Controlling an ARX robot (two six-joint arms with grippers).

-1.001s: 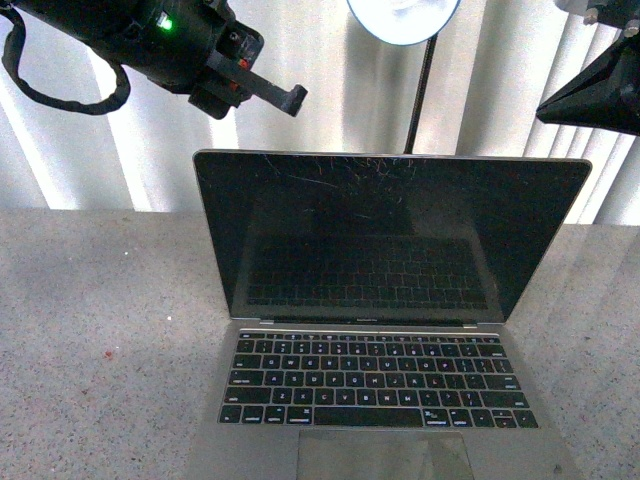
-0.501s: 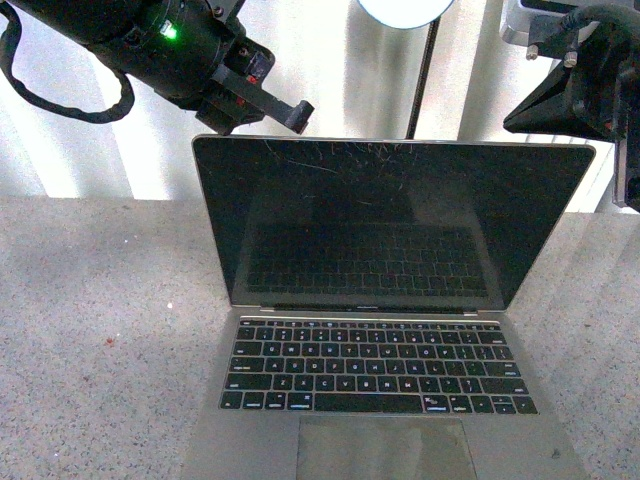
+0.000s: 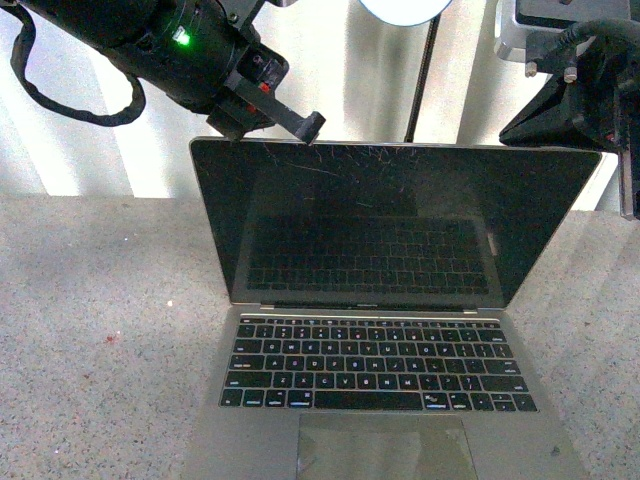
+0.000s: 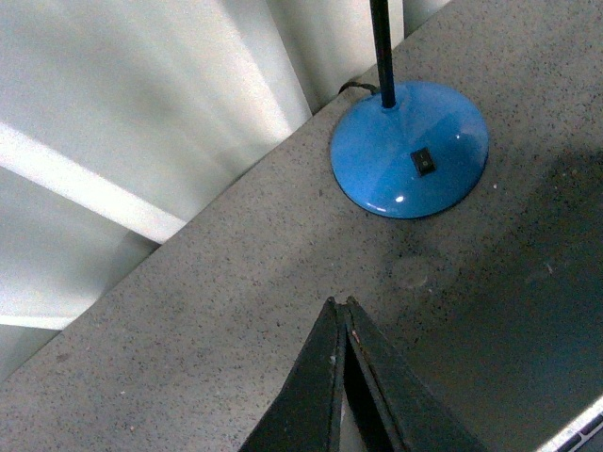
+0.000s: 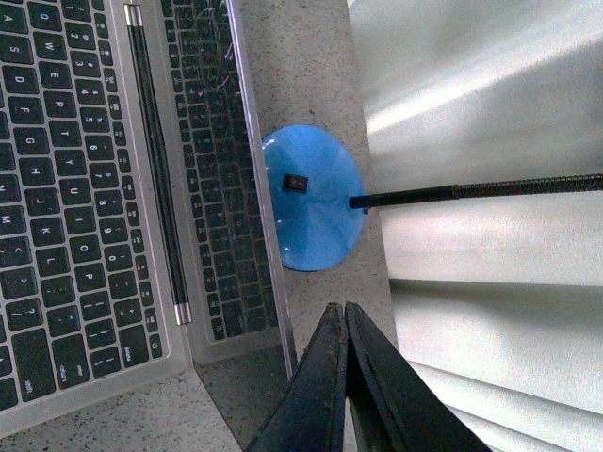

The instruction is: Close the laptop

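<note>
- Your laptop (image 3: 370, 300) stands open, its screen upright.
- Your left gripper (image 3: 303, 122), fingers together, hovers at the laptop's top left edge.
- Your right gripper (image 3: 512, 127), fingers also together, hangs by its top right corner.

Office-like workspace: speckled grey desk (image 3: 90, 300) across lower frame, open laptop (image 3: 375, 250) at centre, blue-based lamp (image 4: 377, 179) behind it, white vertical slats (image 3: 330, 60) filling the background.

The laptop (image 3: 385, 312) is being shown silver-grey, with black keys and scratched black screen; the lamp base (image 5: 316, 202) blue, the tabletop (image 3: 100, 300) speckled grey.
</note>
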